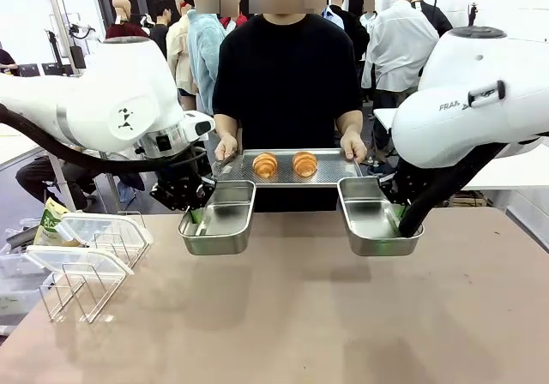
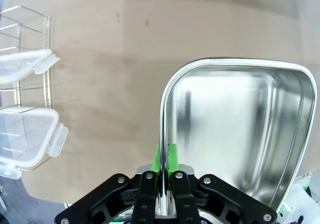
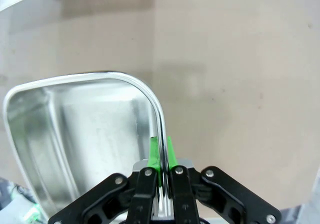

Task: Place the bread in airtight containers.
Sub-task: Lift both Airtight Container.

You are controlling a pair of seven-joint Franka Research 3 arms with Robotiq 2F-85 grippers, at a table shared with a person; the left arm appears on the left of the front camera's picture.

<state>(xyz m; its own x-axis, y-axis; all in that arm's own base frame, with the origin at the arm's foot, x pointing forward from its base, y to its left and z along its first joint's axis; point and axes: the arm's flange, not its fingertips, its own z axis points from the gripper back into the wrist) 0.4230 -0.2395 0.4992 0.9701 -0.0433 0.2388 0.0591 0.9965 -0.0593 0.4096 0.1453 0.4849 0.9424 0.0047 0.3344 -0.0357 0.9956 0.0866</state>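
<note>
Surface first: the brown surface (image 1: 300, 315) is stretching out under me, and across it a person (image 1: 287, 67) is standing, both hands gripping a flat perforated tray (image 1: 330, 176) at the far edge.

Next down are two steel tins. The left tin (image 1: 216, 221) is hanging from my left fingers (image 2: 171, 159), and the right tin (image 1: 377, 221) from my right fingers (image 3: 154, 156). Both pairs are pinching narrow, clamped on a thin side rim, one green pad inside the wall and one outside. Both tins are empty. Going by the shadows beneath them, they are riding well above the surface, mouths up, just beside the tray's near edge.

Off to my left, the clear lids (image 1: 81, 230) are sitting on a white wire rack (image 1: 77, 291).

Smallest now is the bread: one golden roll (image 1: 265, 165) and its twin (image 1: 304, 163) are lying side by side on the tray, apart from either tin.

Risks, as I'm reading it: I'm gripping each tin by one edge alone, so a roll landing on the far side could be levering the tin round in my pads, or slipping it free. And if the tray is tipping unevenly, a roll could be dropping into the gap between the tins.
</note>
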